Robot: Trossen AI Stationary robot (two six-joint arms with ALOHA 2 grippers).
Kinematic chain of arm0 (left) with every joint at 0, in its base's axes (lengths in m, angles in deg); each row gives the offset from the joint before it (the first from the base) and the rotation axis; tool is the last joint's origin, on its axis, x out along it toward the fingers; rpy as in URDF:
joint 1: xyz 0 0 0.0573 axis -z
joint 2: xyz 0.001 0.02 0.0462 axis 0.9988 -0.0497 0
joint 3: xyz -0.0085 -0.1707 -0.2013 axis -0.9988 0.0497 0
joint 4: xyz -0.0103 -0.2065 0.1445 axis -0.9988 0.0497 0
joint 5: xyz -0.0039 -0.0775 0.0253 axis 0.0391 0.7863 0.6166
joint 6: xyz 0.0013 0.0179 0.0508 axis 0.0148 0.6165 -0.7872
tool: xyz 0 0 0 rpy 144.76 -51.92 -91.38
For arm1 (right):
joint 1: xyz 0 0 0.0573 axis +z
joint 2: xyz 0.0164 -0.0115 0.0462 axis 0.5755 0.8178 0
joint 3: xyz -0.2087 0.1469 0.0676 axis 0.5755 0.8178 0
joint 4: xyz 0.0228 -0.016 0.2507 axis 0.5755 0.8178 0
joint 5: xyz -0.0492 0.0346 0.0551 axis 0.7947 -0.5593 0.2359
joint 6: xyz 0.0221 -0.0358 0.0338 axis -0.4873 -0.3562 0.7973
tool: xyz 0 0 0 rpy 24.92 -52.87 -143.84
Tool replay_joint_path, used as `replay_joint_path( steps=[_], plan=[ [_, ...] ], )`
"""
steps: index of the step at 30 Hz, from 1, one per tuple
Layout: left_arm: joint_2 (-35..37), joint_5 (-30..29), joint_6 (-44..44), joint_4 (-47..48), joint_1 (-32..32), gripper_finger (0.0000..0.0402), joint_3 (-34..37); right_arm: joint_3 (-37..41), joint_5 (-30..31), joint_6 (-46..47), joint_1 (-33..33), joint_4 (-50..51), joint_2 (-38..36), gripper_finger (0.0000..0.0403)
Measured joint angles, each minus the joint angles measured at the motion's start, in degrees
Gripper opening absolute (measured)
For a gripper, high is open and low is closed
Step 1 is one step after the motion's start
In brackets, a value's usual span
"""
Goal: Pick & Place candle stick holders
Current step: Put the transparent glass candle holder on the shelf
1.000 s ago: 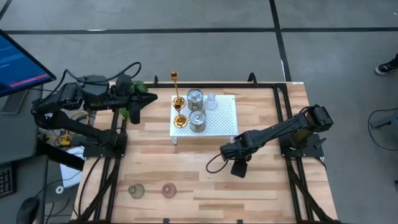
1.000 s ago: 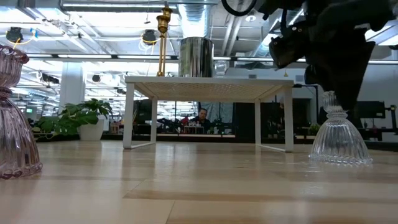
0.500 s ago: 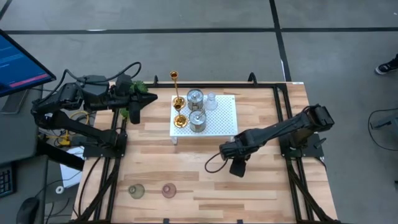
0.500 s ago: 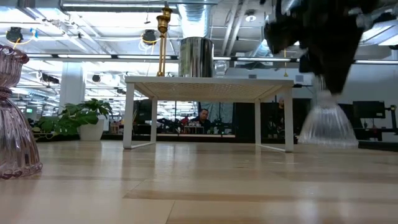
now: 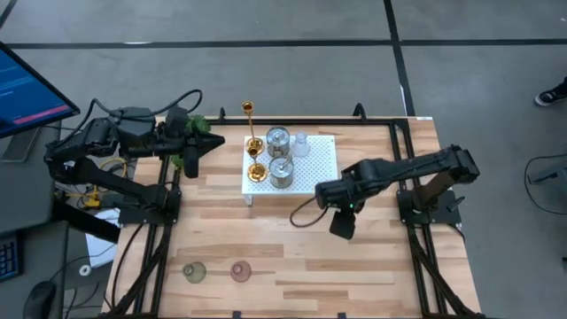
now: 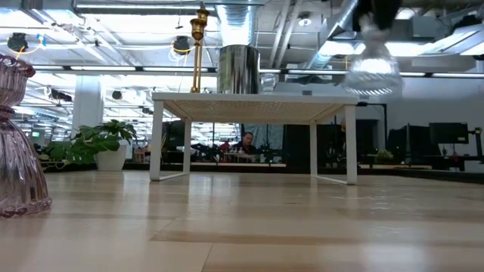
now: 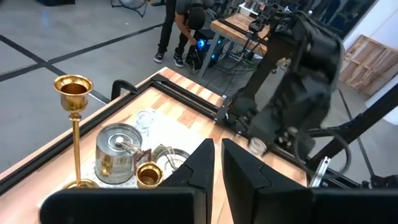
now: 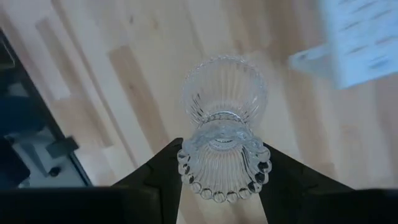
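Low view shows the clear glass holder (image 6: 370,69) lifted off the tabletop (image 6: 242,219) since a second ago, clamped in the right gripper (image 8: 221,163); it looks bound for the white stand (image 5: 306,168); left gripper (image 7: 214,163) waits, fingers together.

No text, label, brand, number or sign could be read in any of the views. The monitor (image 5: 27,89) at the left edge of the high view showed only blue and pink areas, with lines too small to read.
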Motion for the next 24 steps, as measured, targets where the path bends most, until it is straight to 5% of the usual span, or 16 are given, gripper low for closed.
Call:
replay_joint_path(
  steps=[11, 24],
  plan=[
    [-0.01, 0.64, -0.01, 0.0, 0.01, 0.003, 0.0, -10.81, 4.49, -7.84, -11.36, 4.55, 0.0, 0.0153],
    [-0.02, 0.55, 0.0, -0.02, 0.01, 0.003, 0.0, -12.07, 3.63, -16.37, -20.58, -0.37, 4.68, 0.0153]
  ],
)
